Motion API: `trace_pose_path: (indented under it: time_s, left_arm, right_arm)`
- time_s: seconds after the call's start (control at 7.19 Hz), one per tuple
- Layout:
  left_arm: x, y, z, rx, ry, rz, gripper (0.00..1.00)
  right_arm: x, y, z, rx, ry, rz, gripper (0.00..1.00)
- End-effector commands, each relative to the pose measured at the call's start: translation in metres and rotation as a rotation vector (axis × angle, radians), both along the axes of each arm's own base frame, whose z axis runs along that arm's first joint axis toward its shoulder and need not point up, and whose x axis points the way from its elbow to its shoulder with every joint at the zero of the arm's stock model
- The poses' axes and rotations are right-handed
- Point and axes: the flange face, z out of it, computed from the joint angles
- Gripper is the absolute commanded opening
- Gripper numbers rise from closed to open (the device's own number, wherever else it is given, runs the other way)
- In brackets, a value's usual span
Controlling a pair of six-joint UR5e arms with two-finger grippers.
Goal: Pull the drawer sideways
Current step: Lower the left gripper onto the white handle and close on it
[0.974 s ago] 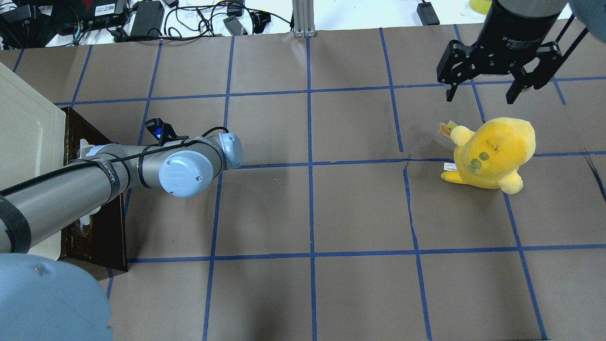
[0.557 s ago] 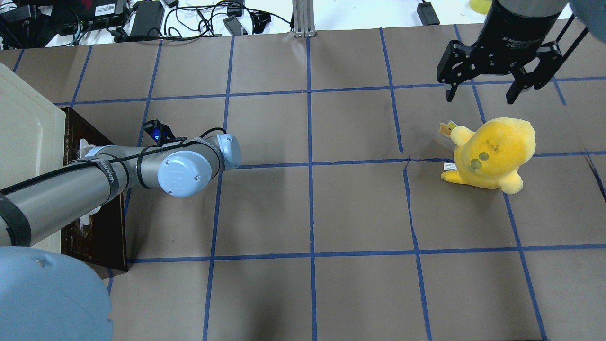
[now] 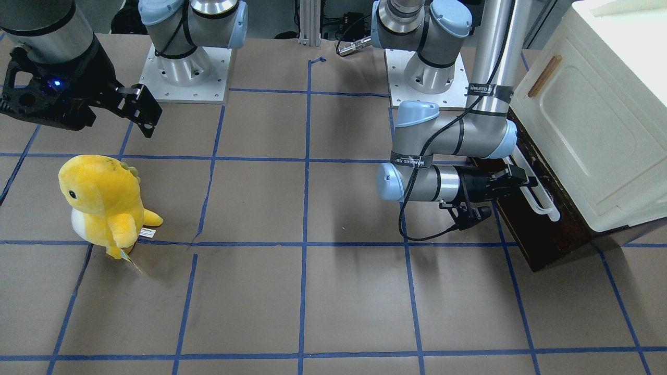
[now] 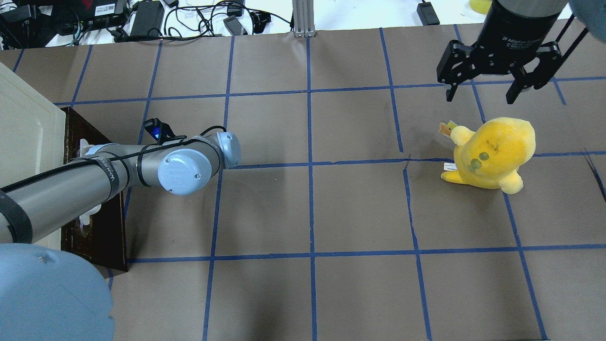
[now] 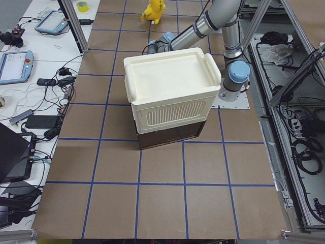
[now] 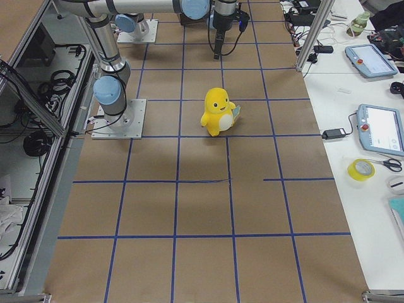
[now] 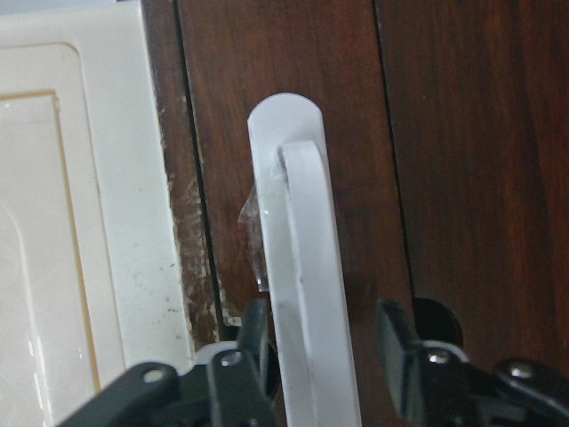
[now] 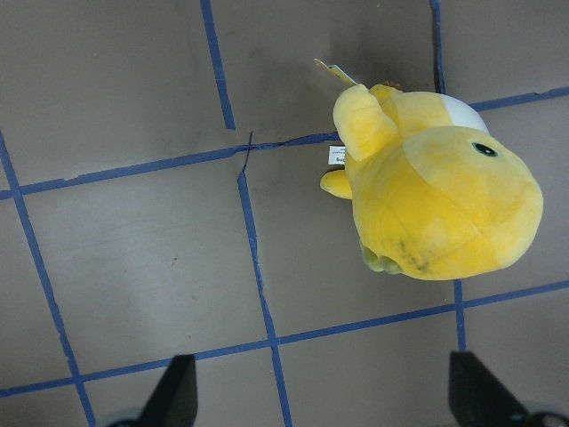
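The drawer point(image 3: 542, 234) is the dark brown front at the foot of the cream cabinet point(image 3: 599, 130), with a long white bar handle point(image 3: 542, 200). It also shows in the overhead view point(image 4: 94, 232) and the left wrist view point(image 7: 444, 133). My left gripper point(image 3: 521, 179) reaches sideways to the handle point(image 7: 293, 222). In the wrist view its fingers point(image 7: 404, 356) straddle the bar: the left one touches it, the right one stands a small gap off. My right gripper point(image 4: 483, 97) is open and empty, high above the table.
A yellow plush toy point(image 4: 492, 151) stands on the brown paper below my right gripper, also in the right wrist view point(image 8: 436, 205). The cabinet door has a small wooden handle point(image 3: 544, 75). Cables and adapters point(image 4: 147, 19) lie beyond the table's far edge.
My left arm has only shifted very slightly at the handle. The drawer front and my right gripper have not moved.
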Motion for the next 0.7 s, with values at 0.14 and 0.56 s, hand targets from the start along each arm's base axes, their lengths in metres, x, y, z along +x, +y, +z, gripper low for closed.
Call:
trace_pose_path:
  time_s: [0.14, 0.56]
  left_arm:
    - [-0.0001, -0.0009, 0.0007, 0.005, 0.0, -0.001, 0.39]
    - [-0.0001, -0.0016, 0.0005, 0.001, 0.0, -0.001, 0.33]
  right_arm:
    - [-0.0007, -0.0001, 0.0, 0.0, 0.0, -0.001, 1.0]
    - [0.0001, 0.0, 0.0, 0.0, 0.0, 0.0, 1.0]
